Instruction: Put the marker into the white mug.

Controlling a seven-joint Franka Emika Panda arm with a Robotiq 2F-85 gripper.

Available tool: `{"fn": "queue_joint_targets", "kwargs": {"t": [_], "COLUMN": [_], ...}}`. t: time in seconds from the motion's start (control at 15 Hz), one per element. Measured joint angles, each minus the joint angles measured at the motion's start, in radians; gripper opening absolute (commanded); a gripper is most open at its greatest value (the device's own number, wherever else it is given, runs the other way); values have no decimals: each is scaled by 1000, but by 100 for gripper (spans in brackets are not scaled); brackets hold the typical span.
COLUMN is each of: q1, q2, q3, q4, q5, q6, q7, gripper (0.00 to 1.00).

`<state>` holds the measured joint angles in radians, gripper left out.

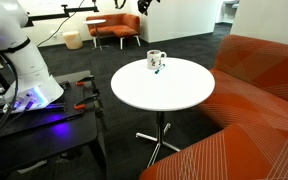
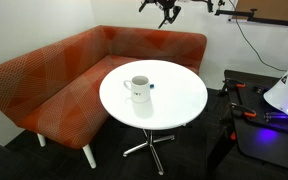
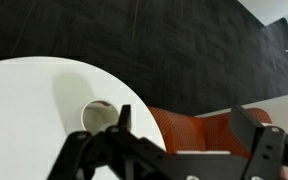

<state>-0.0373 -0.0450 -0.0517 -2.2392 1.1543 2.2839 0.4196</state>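
The white mug (image 1: 155, 59) stands upright on the round white table (image 1: 174, 92), near its far edge; it shows in both exterior views (image 2: 137, 87). The marker (image 1: 158, 70), small and teal-blue, lies on the table right beside the mug (image 2: 151, 86). My gripper (image 2: 167, 10) hangs high above the table, open and empty, and only its lower part shows at the top of an exterior view (image 1: 144, 5). In the wrist view the open fingers (image 3: 184, 122) frame the sofa below, with the mug (image 3: 98, 117) at the table's edge (image 3: 24, 110). The marker is not visible there.
An orange sofa (image 2: 64, 70) wraps around two sides of the table (image 1: 269, 90). The robot's white base (image 1: 24, 65) sits on a dark cart with tools (image 2: 259, 110). An orange armchair (image 1: 114, 27) stands far back on the dark carpet.
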Motion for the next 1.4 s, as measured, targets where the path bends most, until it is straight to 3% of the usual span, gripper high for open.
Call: {"fn": "queue_joint_targets", "kwargs": {"t": [0.93, 1.4], "q1": [-31, -17], "q2": [184, 261], "q3": [-23, -15], "q4": [2, 2], "q5": [22, 69], "q6": [36, 155], "q7": [106, 133], "gripper": [100, 100]}}
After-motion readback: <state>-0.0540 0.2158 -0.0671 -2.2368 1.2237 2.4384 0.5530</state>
